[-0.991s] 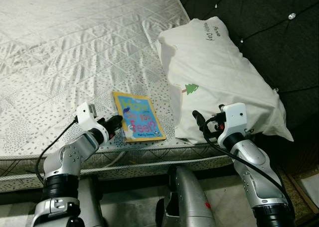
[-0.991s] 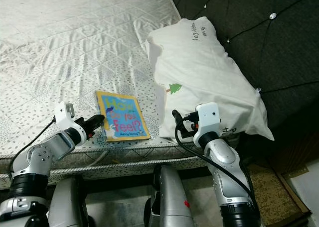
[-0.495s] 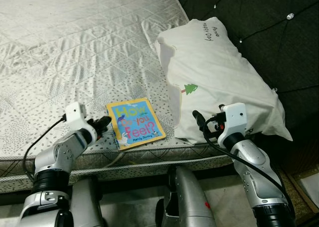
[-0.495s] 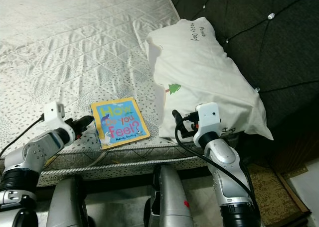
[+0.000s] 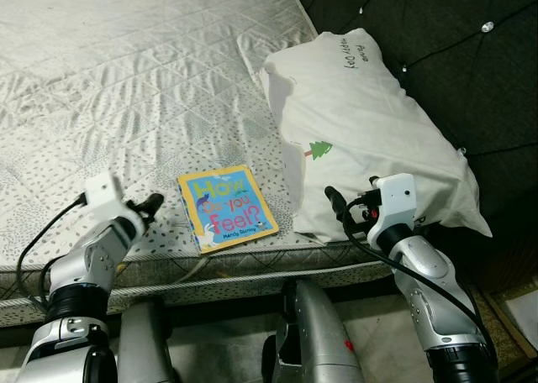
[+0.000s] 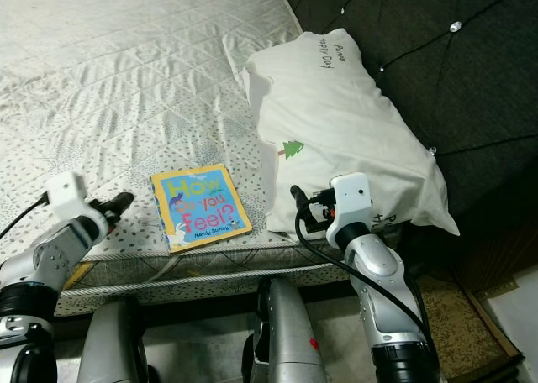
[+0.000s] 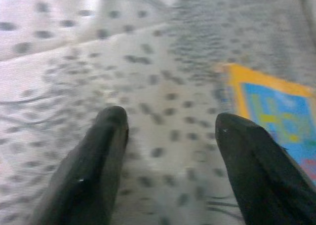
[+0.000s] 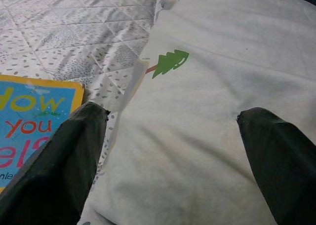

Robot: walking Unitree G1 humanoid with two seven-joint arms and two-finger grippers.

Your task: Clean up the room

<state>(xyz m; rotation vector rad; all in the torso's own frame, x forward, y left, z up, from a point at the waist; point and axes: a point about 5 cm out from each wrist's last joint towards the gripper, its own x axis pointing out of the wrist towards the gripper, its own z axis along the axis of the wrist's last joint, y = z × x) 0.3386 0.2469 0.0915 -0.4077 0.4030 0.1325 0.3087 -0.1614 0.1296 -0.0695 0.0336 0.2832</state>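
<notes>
- Blue-and-yellow, the book [image 5: 226,208] lies flat on the quilted mattress [image 5: 126,89] near its front edge; in the head views its long axis runs away from the robot, leaning slightly left, and the title reads upright from the robot's side.
- White pillow [image 5: 370,123] lies just right of the book, against the dark headboard [image 5: 471,55].
- Since a second ago the left gripper [image 5: 154,203] has drawn back leftward off the book's edge, and the book has turned a little; the right gripper [image 5: 334,200] has kept its place at the pillow's near end.
- Left wrist view, somewhat blurred: both fingers [image 7: 98,156] are spread over bare mattress, apparently holding nothing, the book's corner beside one.
- Right wrist view: fingers [image 8: 59,166] wide apart, straddling the pillow's near end, gripping nothing.
</notes>
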